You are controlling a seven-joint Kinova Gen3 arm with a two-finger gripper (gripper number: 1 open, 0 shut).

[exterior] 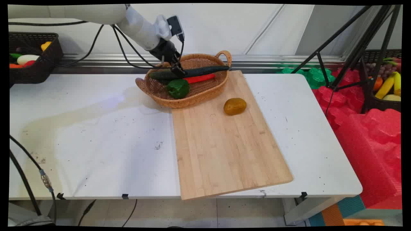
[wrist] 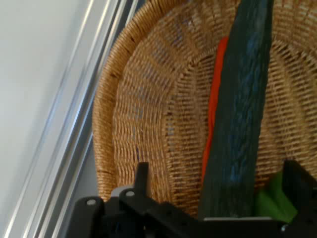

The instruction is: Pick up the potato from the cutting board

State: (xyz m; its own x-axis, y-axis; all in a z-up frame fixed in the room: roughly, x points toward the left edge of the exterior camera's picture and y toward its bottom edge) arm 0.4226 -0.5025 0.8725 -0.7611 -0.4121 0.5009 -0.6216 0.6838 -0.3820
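A wicker basket [exterior: 196, 100] stands at the back of the table, half on a wooden cutting board [exterior: 224, 147]. It holds a long dark green cucumber [exterior: 205, 69], a red chili [exterior: 199, 78] and a green bell pepper [exterior: 177, 88]. My gripper [exterior: 178, 70] reaches down into the basket over the cucumber's left half. In the hand view the gripper [wrist: 220, 171] is open. The cucumber [wrist: 242, 114] lies between its fingers, nearer the right finger [wrist: 298, 183], with the chili [wrist: 214, 114] beside it and the basket's weave [wrist: 148, 114] behind. A brown potato [exterior: 235, 106] lies on the board, apart from the basket.
A black basket of vegetables [exterior: 33, 69] sits at the back left. A black tripod [exterior: 350, 51] and a fruit basket [exterior: 385, 88] stand off the table's right end, above red foam [exterior: 369, 128]. Black cables hang along the left edge.
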